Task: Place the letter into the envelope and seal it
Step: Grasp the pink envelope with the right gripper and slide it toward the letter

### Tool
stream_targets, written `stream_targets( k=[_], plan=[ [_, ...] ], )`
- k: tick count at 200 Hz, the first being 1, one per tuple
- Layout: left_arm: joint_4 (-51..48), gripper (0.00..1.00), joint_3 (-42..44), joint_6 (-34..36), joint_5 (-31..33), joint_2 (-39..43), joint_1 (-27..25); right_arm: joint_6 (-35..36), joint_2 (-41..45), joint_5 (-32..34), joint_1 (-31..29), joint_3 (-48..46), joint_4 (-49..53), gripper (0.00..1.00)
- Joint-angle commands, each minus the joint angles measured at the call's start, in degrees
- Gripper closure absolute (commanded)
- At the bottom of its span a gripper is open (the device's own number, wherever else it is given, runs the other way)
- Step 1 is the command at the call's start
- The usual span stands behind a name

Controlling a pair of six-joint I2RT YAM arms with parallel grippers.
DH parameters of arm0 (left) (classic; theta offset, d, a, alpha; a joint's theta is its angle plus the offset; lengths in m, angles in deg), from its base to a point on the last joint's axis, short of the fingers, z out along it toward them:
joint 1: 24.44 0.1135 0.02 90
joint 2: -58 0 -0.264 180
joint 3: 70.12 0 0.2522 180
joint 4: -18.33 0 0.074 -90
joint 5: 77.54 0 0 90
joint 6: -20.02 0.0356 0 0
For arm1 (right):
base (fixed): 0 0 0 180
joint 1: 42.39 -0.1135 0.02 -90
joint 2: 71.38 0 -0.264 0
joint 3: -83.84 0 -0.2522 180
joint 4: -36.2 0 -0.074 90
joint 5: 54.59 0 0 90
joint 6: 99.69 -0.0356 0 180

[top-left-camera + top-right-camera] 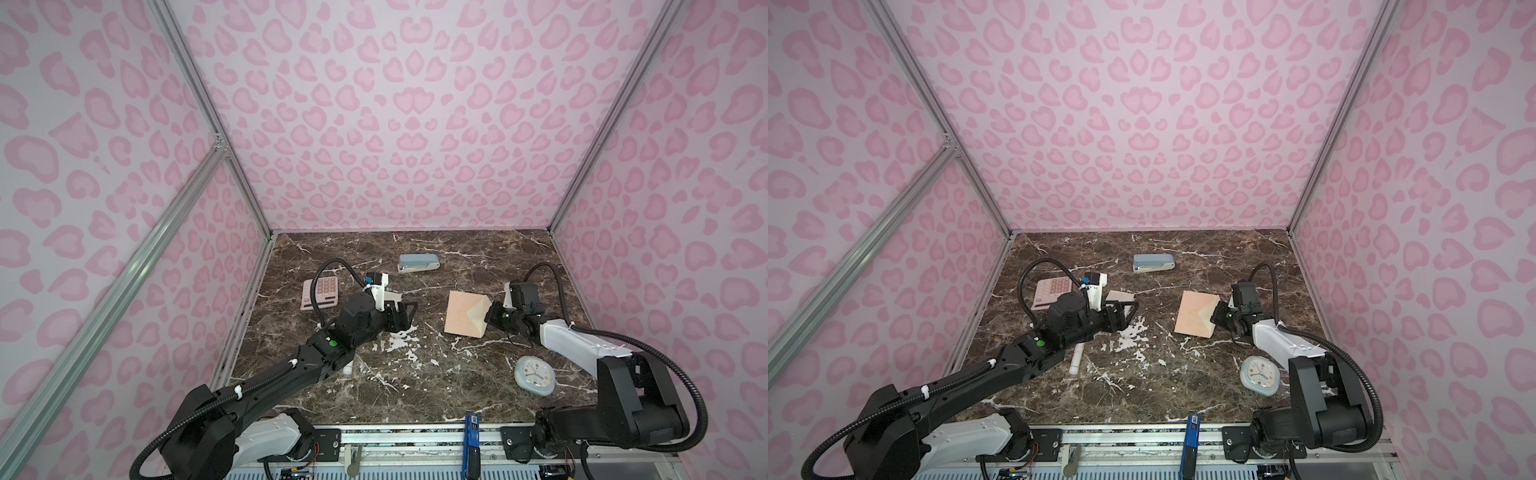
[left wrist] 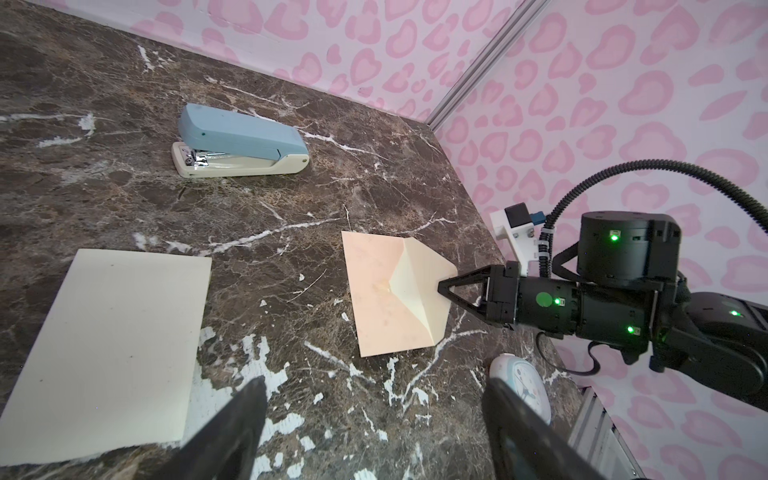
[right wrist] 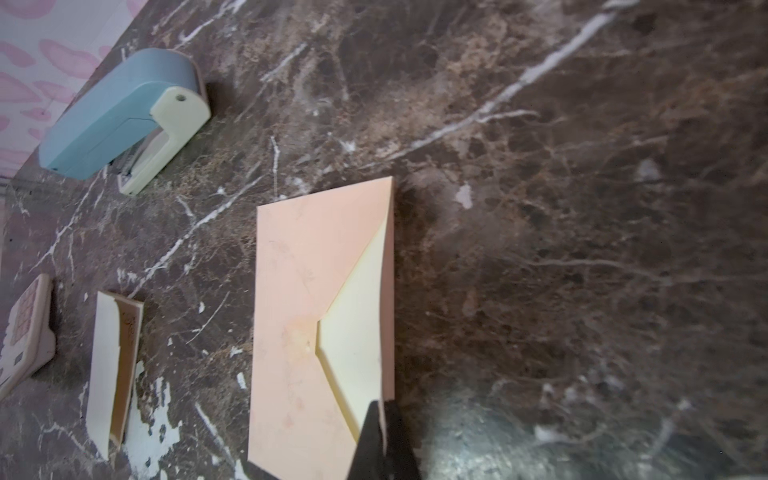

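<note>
Right gripper (image 2: 441, 286) closed, apparently pinching envelope (image 2: 374, 291) flap edge, left gripper (image 2: 374, 380) wide open near letter (image 2: 112, 345)

Soft, even overhead light fills both top views, greying toward the corners; shadows stay faint. In the right wrist view the envelope (image 3: 307, 291) throws a soft shadow on the marble tabletop (image 3: 540, 166); the right gripper (image 3: 380, 405) blurs up close; the left gripper (image 2: 374, 378) sits out of focus in its own wrist view.
</note>
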Motion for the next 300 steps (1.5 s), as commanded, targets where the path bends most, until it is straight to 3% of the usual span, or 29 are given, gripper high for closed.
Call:
stream_targets(
  k=[1,45,109,223,300],
  plan=[
    [-2.21,0.16,0.65,0.98,1.98,2.57,0.01,2.62,1.31,2.33,-4.63,3.09,5.58,1.00],
    [-8.32,0.14,4.74,1.49,7.53,11.78,0.09,0.88,2.44,3.78,-14.99,6.62,8.31,1.00],
    [-16.60,0.13,5.89,2.39,12.61,19.83,0.53,-3.55,-0.23,3.36,-22.90,5.71,5.41,1.00],
    [-18.45,0.11,6.15,2.13,14.04,20.67,1.15,-7.44,2.22,7.73,-26.99,-1.13,2.57,1.00],
    [-18.53,0.11,6.45,1.87,14.00,20.85,1.37,-9.27,1.91,9.17,-29.74,-2.77,1.93,0.94]
  ],
)
